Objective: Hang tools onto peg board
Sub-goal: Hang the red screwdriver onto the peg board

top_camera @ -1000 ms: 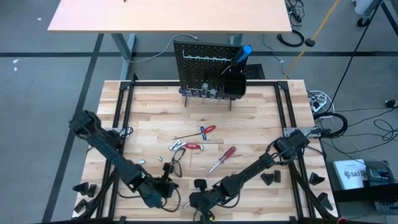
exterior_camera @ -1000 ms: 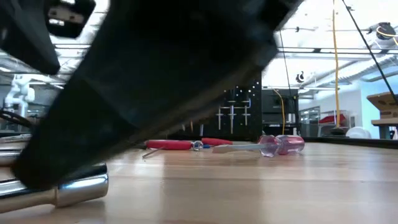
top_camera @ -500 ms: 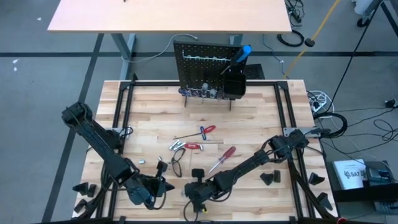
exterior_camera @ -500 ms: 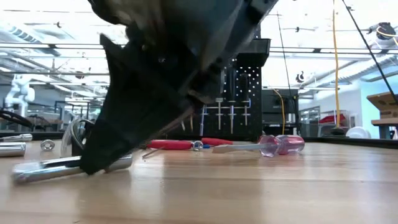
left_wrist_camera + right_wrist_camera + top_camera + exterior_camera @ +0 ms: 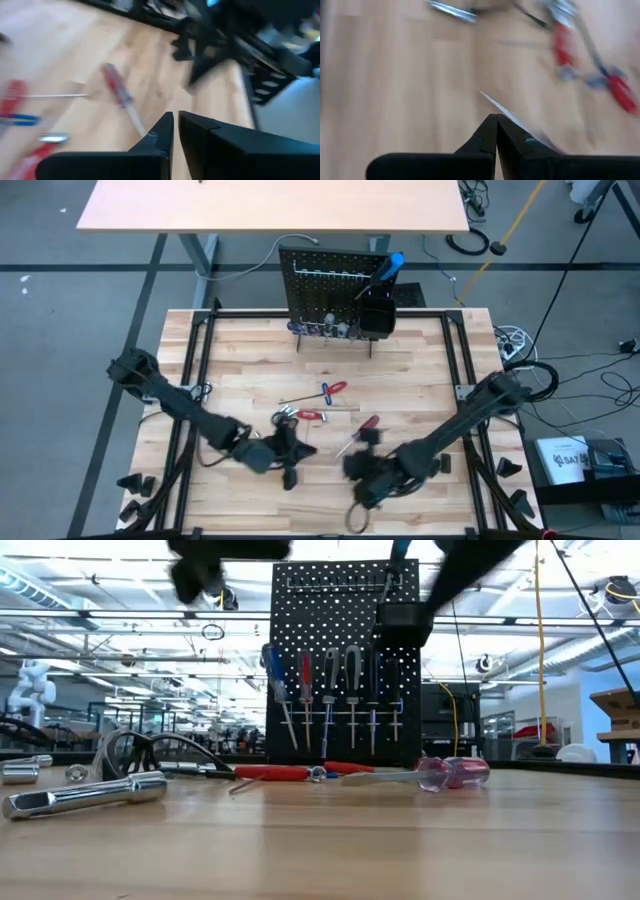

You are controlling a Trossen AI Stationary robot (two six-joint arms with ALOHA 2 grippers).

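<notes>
Both arms have swung up from the tabletop's (image 5: 420, 370) 6 o'clock edge toward centre. Left tool (image 5: 290, 450): fingers slightly apart, empty. Right tool (image 5: 362, 438): fingers together, empty. Red-handled tools (image 5: 325, 412) lie mid-tabletop. Black perforated peg board (image 5: 335, 292) stands at 12 o'clock, holding screwdrivers.

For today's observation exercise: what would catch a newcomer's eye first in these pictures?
The black peg board at the table's far edge, with screwdrivers already hung in a row. Next, the loose tools scattered mid-table. Nearer the front edge, the left gripper and right gripper hang over the wood.
</notes>
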